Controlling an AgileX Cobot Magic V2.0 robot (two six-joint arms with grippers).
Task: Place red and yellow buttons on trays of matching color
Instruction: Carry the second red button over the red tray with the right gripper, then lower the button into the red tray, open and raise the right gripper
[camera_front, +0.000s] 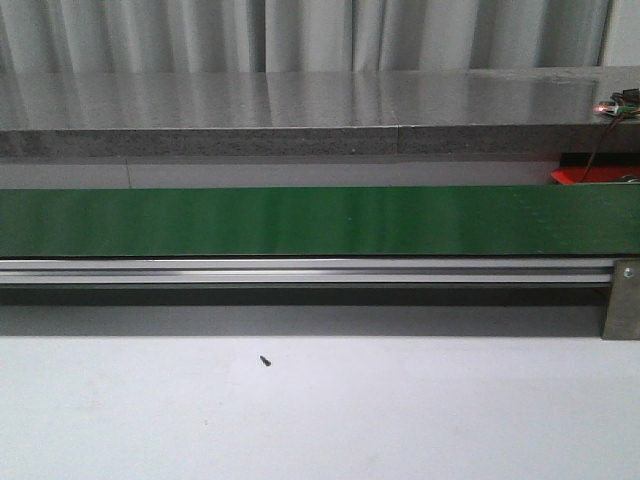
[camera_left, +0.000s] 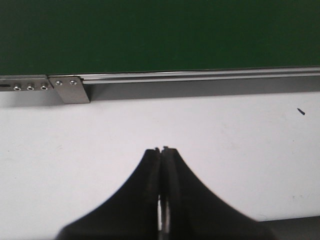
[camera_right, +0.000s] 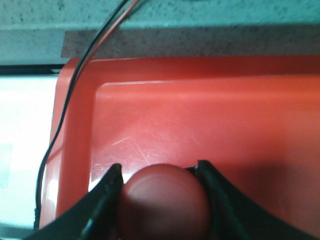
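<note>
White table (camera_front: 320, 420) in front, green belt (camera_front: 300, 220) behind it, grey curtain at the back. Left claw (camera_left: 161, 150) closed on nothing, hovering over the table near the belt rail (camera_left: 200, 76). Right claw (camera_right: 159, 172) grips a red button (camera_right: 165, 202) over the red tray (camera_right: 210, 120); wires (camera_right: 75, 85) cross the tray's edge.

white table (camera_front: 400, 420) | green conveyor belt (camera_front: 300, 220) across | small dark speck (camera_front: 265, 360)

One red button (camera_right: 165, 200), one red tray (camera_right: 210, 120), one green conveyor belt (camera_front: 300, 220).
</note>
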